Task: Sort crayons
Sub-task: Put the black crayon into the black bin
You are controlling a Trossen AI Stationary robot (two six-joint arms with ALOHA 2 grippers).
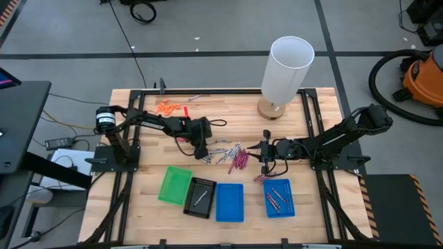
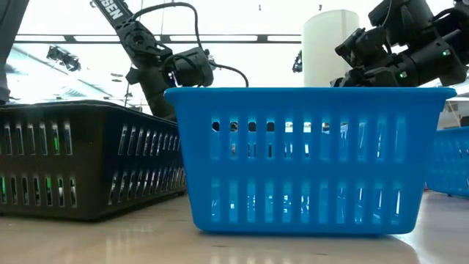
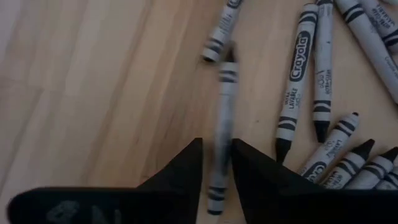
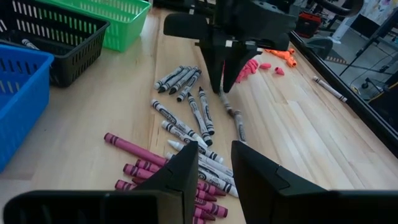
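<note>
Grey crayons [image 1: 223, 149] and maroon crayons [image 1: 239, 160] lie loose on the wooden table at its middle. My left gripper [image 1: 205, 158] points steeply down at the left edge of the grey pile and is closing on one grey crayon [image 3: 221, 118]. My right gripper [image 4: 214, 168] hovers open above the maroon crayons [image 4: 140, 167], right of the pile, nothing between its fingers. A blue tray [image 1: 279, 197] at the near right holds a few maroon crayons. A black tray [image 1: 200, 197] holds one grey crayon. My left gripper has the grey crayon between its two closing fingers near one end [image 3: 217, 177]. The fingers come from above, slanting down, and lie across the crayon. The rest of the crayon reaches out ahead of the fingertips, not yet lifted.
A green tray [image 1: 174, 185], the black tray and another blue tray [image 1: 230, 202] stand in a row along the near side. A tall white cylinder [image 1: 287, 69] stands at the far edge. Orange pieces [image 1: 169, 107] lie at the far left.
</note>
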